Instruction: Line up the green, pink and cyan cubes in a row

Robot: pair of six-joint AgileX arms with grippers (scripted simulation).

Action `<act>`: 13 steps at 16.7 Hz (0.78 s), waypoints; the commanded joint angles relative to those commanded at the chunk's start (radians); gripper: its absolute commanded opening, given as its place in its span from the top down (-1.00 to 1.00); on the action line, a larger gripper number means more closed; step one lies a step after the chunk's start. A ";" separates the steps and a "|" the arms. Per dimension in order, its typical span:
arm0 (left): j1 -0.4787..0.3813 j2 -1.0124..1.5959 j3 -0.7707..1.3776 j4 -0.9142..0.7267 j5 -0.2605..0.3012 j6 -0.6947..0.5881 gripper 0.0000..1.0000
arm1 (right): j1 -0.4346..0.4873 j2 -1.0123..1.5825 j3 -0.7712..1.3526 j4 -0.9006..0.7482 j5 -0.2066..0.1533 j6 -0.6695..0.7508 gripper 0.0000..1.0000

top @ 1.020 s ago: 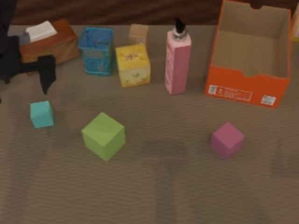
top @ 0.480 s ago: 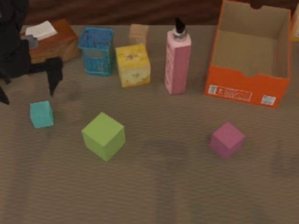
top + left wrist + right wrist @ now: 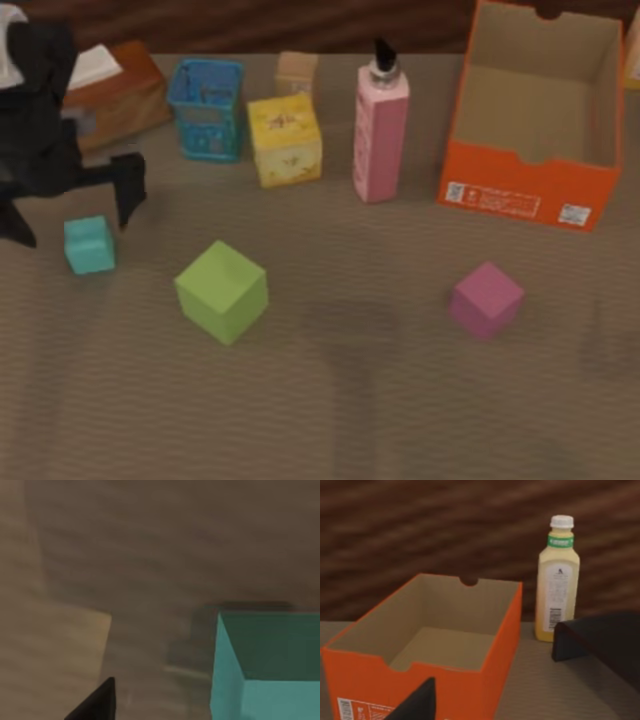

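Left gripper (image 3: 72, 212), fingers spread, has descended over the last second to straddle the small matte turquoise-cyan cube (image 3: 89, 244), which sits untouched left of the large lime-green cube (image 3: 221, 290). Grasp appears imminent.

A rendered tabletop test scene: plain brown-clothed table (image 3: 350, 400) cluttered with an orange cardboard box (image 3: 530, 190) and a pink bottle (image 3: 380, 135).

The bench (image 3: 330, 420) carries three cubes — cyan cube (image 3: 89, 244) at left, green cube (image 3: 221, 290) beside it, pink cube (image 3: 486, 298) well right — with a blue container (image 3: 206, 108), yellow box (image 3: 285, 139), pink bottle (image 3: 380, 125) and orange box (image 3: 520, 190) behind.
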 joint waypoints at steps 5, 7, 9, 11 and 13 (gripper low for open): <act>-0.001 0.060 -0.069 0.123 0.001 0.000 -1.00 | 0.000 0.000 0.000 0.000 0.000 0.000 -1.00; -0.001 0.060 -0.069 0.123 0.001 0.000 -1.00 | 0.000 0.000 0.000 0.000 0.000 0.000 -1.00; -0.001 0.060 -0.069 0.123 0.001 0.000 -0.85 | 0.000 0.000 0.000 0.000 0.000 0.000 -1.00; -0.001 0.060 -0.069 0.123 0.001 0.000 -0.55 | 0.000 0.000 0.000 0.000 0.000 0.000 -1.00; -0.001 0.060 -0.069 0.123 0.001 0.000 -0.25 | 0.000 0.000 0.000 0.000 0.000 0.000 -1.00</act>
